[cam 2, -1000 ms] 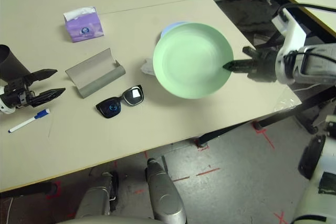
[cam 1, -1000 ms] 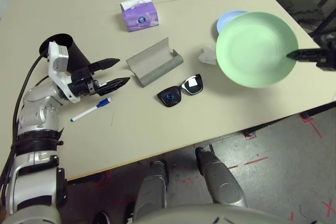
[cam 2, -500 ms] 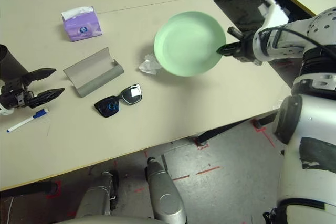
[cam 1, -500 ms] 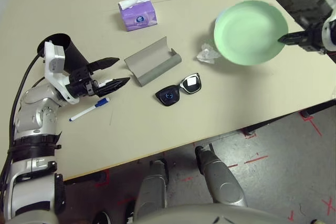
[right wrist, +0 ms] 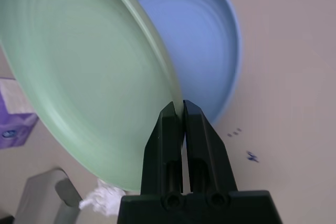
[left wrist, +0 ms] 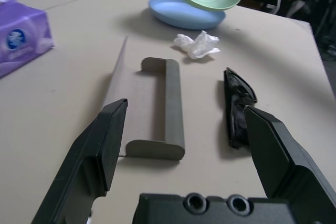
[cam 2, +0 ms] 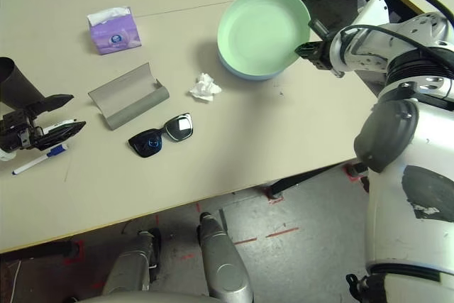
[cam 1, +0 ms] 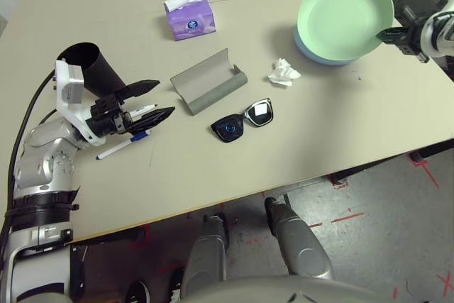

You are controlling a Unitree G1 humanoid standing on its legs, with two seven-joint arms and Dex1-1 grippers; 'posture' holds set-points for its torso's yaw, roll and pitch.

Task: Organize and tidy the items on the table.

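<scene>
The pale beige worktop [cam 1: 213, 175] carries a purple tissue box [cam 1: 189, 20] at the far side, a grey open glasses case [cam 1: 208, 81] mid-table, black sunglasses [cam 1: 242, 120] nearer, crumpled white tissue [cam 1: 284, 72], a round blue plate [left wrist: 184, 13] far right, a blue-capped white marker [cam 1: 122, 145] and a black cup [cam 1: 91, 65] left.

Silver metal forearms with black ribbed bands lead to white wrist blocks. Each arm ends in a black gripper, the left gripper [cam 1: 147, 101] and right gripper [cam 2: 309, 49], with tapered fingers. Black cables loop along both arms. The right shoulder is rounded grey.
</scene>
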